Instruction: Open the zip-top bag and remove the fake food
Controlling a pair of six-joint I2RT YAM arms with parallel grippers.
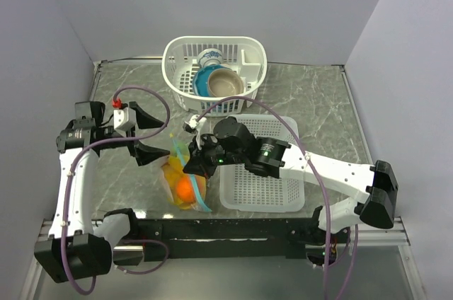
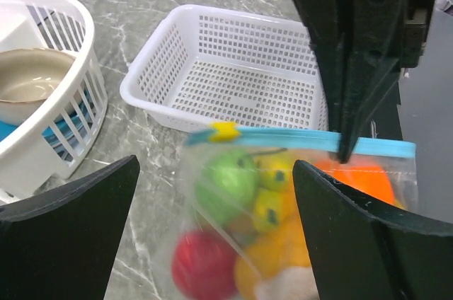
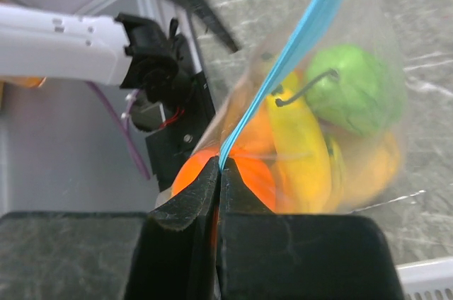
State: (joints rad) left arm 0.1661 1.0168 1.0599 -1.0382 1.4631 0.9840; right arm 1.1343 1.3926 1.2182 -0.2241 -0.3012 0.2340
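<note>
We judge the zip-top bag (image 2: 212, 243) floppy and slick: right tool (image 3: 219, 172) pinches its zip strip (image 2: 297, 137), left tool (image 1: 157, 136) gapes, so grab the yellow slider (image 2: 225, 130).

Clear bag (image 2: 304, 208), zip looking shut, is pinched by the right end effector (image 3: 219, 171) partway along its blue strip (image 2: 304, 139), with the yellow slider (image 2: 225, 130) at one end. Inside, below the pinch: orange (image 2: 364, 180), green apple (image 2: 226, 183), red fruit (image 2: 202, 264), yellow pieces (image 2: 272, 204)
</note>
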